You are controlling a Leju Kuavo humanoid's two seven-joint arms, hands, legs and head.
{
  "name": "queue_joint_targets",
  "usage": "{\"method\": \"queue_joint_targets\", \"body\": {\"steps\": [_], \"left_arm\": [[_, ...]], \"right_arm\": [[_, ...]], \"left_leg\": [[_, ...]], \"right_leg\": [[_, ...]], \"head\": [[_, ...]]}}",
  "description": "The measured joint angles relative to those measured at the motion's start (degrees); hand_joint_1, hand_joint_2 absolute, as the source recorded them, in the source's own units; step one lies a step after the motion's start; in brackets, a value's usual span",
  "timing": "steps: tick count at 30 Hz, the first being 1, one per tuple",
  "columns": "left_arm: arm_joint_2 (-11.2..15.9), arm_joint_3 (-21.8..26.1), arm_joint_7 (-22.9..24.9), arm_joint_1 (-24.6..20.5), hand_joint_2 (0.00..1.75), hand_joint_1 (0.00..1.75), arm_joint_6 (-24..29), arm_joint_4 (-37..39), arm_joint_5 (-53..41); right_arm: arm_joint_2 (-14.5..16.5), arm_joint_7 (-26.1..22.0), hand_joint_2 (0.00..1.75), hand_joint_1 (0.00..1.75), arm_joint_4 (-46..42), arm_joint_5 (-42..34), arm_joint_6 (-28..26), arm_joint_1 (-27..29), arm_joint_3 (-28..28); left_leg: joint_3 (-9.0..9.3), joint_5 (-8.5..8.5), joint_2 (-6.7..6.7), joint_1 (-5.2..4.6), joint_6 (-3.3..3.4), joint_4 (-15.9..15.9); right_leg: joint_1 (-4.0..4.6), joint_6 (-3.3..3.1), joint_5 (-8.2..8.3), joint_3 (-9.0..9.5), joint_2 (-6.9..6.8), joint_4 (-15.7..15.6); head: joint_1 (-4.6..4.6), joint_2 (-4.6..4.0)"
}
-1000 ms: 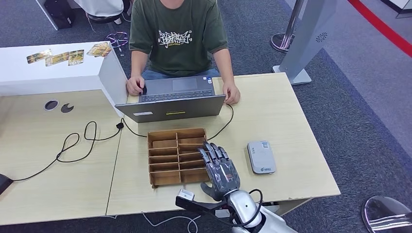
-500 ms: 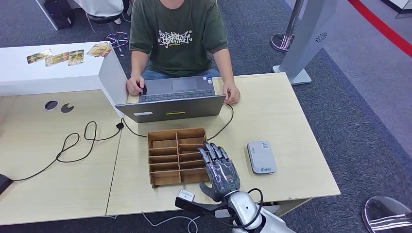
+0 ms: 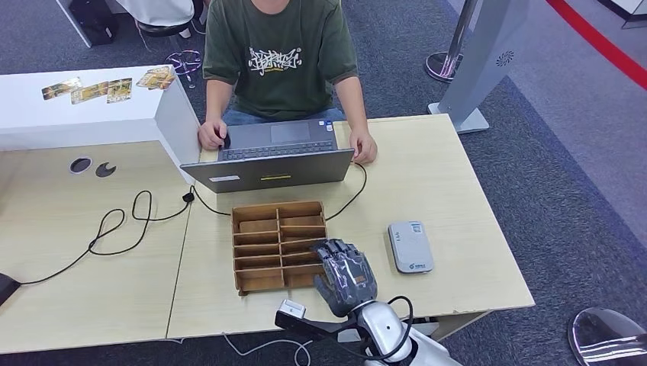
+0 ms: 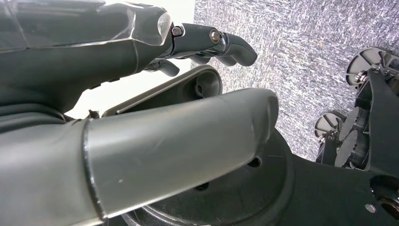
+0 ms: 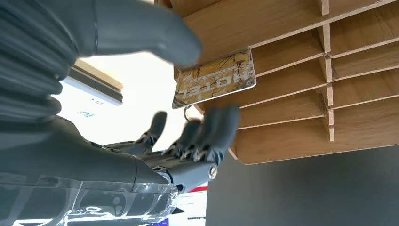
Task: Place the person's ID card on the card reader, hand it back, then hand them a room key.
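The wooden organizer (image 3: 278, 245) sat mid-worktop, the right robot hand (image 3: 347, 276) curled at its near right edge, fingers closing around a hotel key card (image 5: 214, 78) without yet pinching it. A loose pinch risked dropping the card among the slots; the card reader (image 3: 410, 246) lay just right

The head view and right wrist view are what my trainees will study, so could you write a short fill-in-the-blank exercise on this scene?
1. The right hand curls its fingers over the wooden ____.
2. The card near the thumb reads ____.
3. The grey card reader lies on the table to the tray's ____.
4. The person rests both hands at a ____.

Missing words: tray; HOTEL; right; laptop
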Motion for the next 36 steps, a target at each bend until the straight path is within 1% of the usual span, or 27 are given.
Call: {"method": "queue_joint_targets", "body": {"steps": [6,11,26,30,36], "left_arm": [[0.0,0.0,0.01,0.0,0.0,0.0,0.03,0.0,0.0],[0.0,0.0,0.0,0.0,0.0,0.0,0.16,0.0,0.0],[-0.1,0.0,-0.07,0.0,0.0,0.0,0.12,0.0,0.0],[-0.11,0.0,-0.16,0.0,0.0,0.0,0.13,0.0,0.0],[-0.22,0.0,-0.34,0.0,0.0,0.0,0.23,0.0,0.0]], "right_arm": [[-0.14,-0.45,1.75,1.61,0.0,-0.58,-0.04,0.05,-0.03],[-0.98,-1.51,1.75,1.61,0.0,-1.44,-0.6,0.4,-0.07],[-1.92,-2.06,1.75,1.71,-0.08,-3.07,-1.13,0.63,-0.33],[-2.01,-1.72,1.75,1.75,-0.79,-1.85,-3.46,1.68,-0.99],[-1.99,-1.55,1.75,1.75,-3.95,2.66,-9.69,4.91,-3.75]], "left_leg": [[0.01,0.0,0.0,0.0,0.0,0.0],[0.01,0.0,0.0,0.0,0.0,0.0],[0.01,0.0,0.0,0.0,0.0,0.0],[0.0,0.0,-0.01,0.0,0.0,0.0],[-0.01,-0.02,-0.01,0.0,0.01,0.0]], "right_leg": [[0.0,0.0,0.0,0.0,0.0,0.0],[0.0,0.0,0.0,0.0,0.0,-0.01],[0.0,0.0,0.0,0.01,0.0,-0.01],[0.0,0.0,0.0,0.0,0.0,-0.01],[0.0,0.0,0.0,0.0,-0.01,-0.01]], "head": [[0.0,-0.01],[0.0,0.0],[0.0,-0.01],[0.0,0.0],[0.0,-0.01]]}}
